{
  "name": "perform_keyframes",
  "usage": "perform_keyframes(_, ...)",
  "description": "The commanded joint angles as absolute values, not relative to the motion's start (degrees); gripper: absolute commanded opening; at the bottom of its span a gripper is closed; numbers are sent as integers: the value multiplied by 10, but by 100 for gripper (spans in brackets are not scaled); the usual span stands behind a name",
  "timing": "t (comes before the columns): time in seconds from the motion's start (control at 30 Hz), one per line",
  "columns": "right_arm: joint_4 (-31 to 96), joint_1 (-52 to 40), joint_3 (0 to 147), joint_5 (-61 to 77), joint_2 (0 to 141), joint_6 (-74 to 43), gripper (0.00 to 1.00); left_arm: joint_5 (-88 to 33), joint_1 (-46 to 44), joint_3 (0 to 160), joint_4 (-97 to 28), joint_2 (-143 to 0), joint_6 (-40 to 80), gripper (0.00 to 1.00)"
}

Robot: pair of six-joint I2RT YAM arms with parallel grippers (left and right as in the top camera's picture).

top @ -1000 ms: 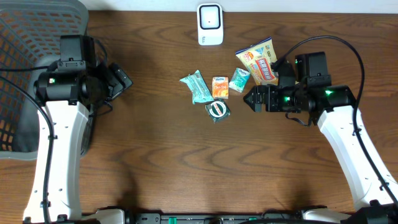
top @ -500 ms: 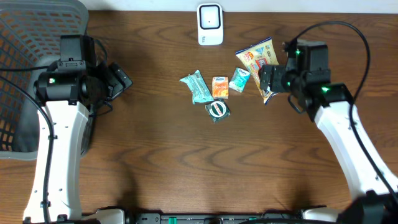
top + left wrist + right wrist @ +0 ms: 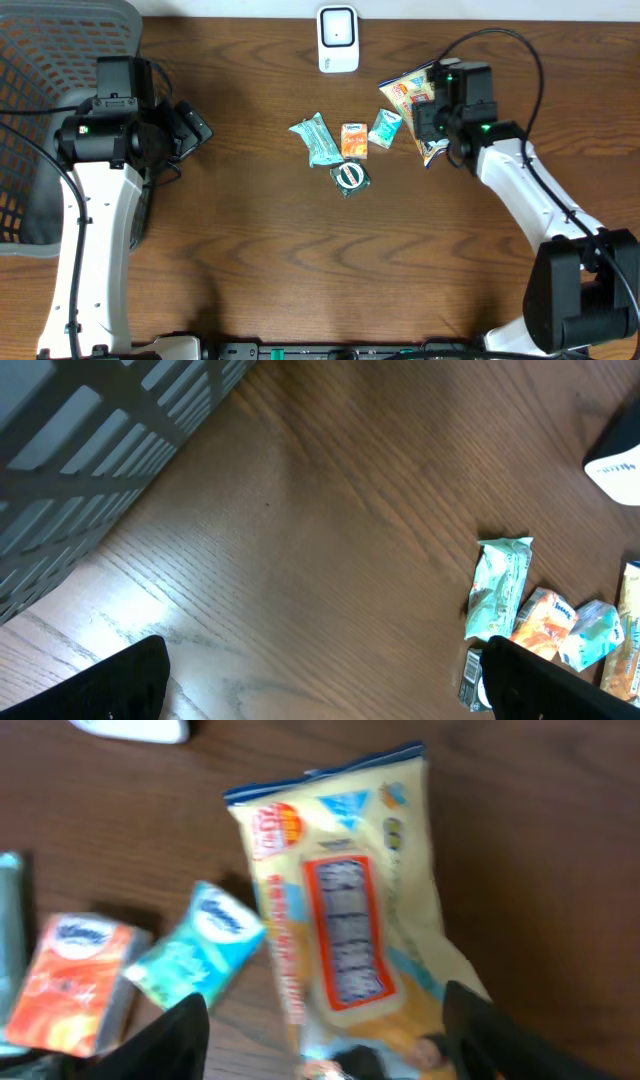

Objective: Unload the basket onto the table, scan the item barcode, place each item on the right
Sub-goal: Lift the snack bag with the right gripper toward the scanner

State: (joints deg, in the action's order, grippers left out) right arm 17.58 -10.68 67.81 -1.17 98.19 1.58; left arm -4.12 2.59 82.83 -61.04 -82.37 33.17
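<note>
The right hand (image 3: pixel 325 1015), a second earlier beside the small packets (image 3: pixel 345 140), had swung over the yellow snack bag (image 3: pixel 345 910) lying on the bench (image 3: pixel 250 240), open astride it; the left hand (image 3: pixel 325 655) hung open, unmoved.

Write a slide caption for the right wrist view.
Open right gripper straddles a yellow snack bag, teal packet and orange packet alongside.

The bag (image 3: pixel 340 910) is yellow, blue-edged, with a red-framed panel. The table (image 3: pixel 250 260) is dark brown wood grain.
</note>
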Motion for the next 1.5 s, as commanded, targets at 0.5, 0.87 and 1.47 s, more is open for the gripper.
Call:
perform_keyframes(0.5, 201, -162, 693, -54, 976, 59, 99, -34, 29, 828, -611, -824, 332, 98)
perform_keyframes(0.87, 204, -163, 686, -60, 995, 216, 88, -34, 29, 828, -611, -824, 332, 98)
perform_keyframes(1.47, 177, -197, 686, -270, 1160, 310, 91, -34, 29, 828, -611, -824, 332, 98)
